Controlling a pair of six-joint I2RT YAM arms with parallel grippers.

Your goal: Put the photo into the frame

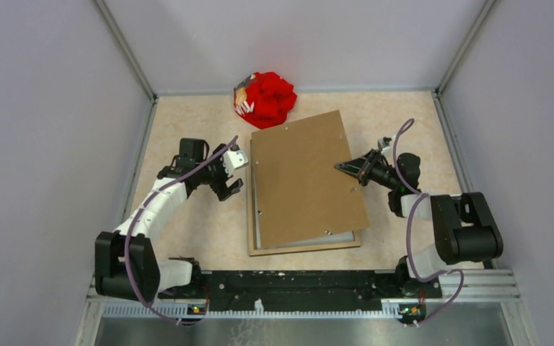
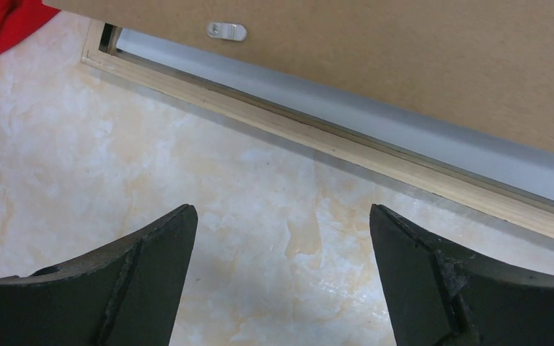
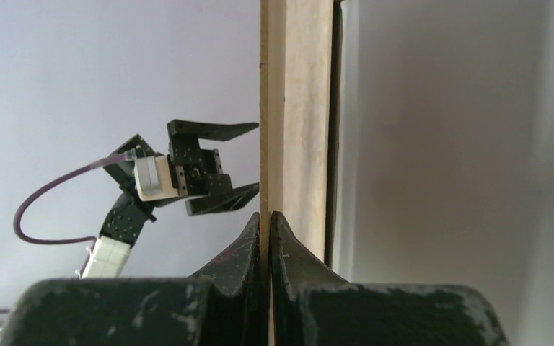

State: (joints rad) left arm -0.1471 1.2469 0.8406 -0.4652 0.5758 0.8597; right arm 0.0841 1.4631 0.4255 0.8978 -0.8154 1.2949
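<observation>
Our left end effector [image 2: 281, 210] hangs open over the counter [image 2: 115, 180], just beside the left rail of the frame [image 2: 296, 131]. The frame lies back up. The photo [image 1: 306, 176] sits on it board side up, twisted so that its far end overhangs and only the near left corner looks seated. The right end effector [image 3: 267, 215] is closed and appears to pinch the photo's right edge.

We judge the step to be squaring the photo to the opening. We should draw the pinched edge toward the near side until all 4 edges line up. The left end effector can act as a stop at the photo's left edge, and then we lower it flat. Pressing down while it is askew may jam a corner.
</observation>
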